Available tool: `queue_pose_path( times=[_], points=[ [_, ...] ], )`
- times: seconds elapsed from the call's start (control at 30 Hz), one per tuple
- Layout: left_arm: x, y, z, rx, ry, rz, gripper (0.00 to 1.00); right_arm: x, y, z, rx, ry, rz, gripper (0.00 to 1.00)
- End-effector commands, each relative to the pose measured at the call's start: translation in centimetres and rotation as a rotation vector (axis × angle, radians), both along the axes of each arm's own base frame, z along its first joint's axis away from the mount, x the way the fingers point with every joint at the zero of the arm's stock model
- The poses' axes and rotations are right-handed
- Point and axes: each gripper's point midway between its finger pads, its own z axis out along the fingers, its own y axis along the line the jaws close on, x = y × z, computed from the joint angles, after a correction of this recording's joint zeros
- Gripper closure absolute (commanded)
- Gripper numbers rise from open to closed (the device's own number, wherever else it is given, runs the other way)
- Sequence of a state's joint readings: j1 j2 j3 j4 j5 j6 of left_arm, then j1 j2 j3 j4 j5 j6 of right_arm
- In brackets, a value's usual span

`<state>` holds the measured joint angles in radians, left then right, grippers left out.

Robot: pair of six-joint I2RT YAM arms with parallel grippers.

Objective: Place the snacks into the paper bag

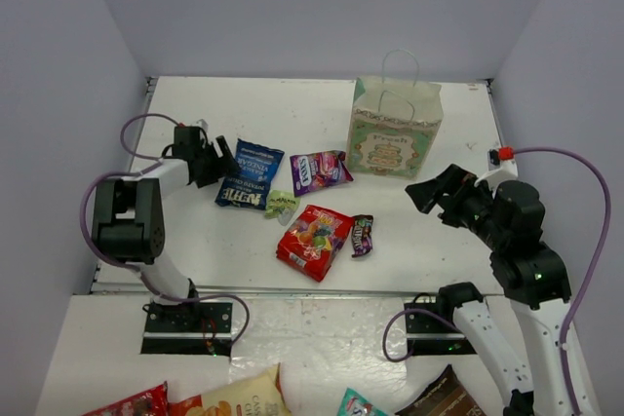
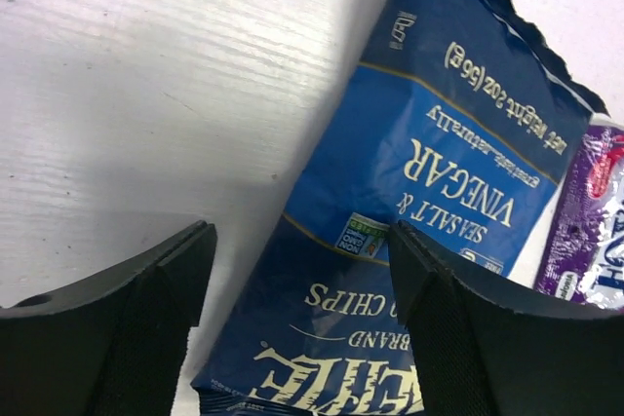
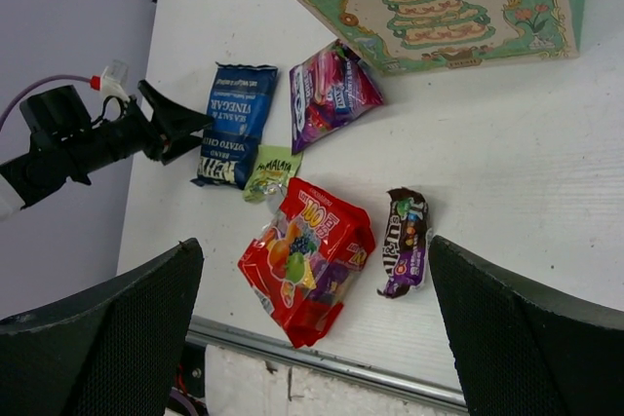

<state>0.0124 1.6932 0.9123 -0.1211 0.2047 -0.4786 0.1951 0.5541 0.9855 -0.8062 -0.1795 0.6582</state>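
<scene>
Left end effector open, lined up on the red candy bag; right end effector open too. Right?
No. The left end effector is open, but it is lined up on the blue chip bag, not the red candy bag, as the left wrist view shows. The right end effector is open too.

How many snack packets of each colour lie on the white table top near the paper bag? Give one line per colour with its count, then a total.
Blue: 1, the blue chip bag
Purple: 1, the purple candy pack
Green: 1, the tiny green packet
Red: 1, the red candy bag
Dark brown: 1, the dark brown packet
Total: 5
</scene>
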Motion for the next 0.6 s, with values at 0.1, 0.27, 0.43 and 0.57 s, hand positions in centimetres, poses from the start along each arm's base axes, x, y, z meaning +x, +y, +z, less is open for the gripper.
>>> queue_pose_path(
  times=[0.1, 0.27, 0.43, 0.57],
  points=[
    [0.9, 0.8, -1.2, 0.050, 0.010, 0.010, 0.39, -0.3, 0.6, -0.2, 0.014, -0.007, 0.038, 0.02],
    [0.4, 0.3, -2.4, 0.032, 0.044, -0.023, 0.50, -0.2, 0.8, -0.5, 0.020, 0.003, 0.045, 0.03],
    [0.0, -1.7, -2.9, -0.007, 0.057, -0.082, 0.65, -0.1, 0.6, -1.0, 0.010, 0.009, 0.040, 0.03],
    [-0.6, -4.0, -2.8, -0.122, 0.058, -0.173, 0.81, -0.1, 0.6, -1.2, 0.010, 0.016, 0.040, 0.03]
  ],
)
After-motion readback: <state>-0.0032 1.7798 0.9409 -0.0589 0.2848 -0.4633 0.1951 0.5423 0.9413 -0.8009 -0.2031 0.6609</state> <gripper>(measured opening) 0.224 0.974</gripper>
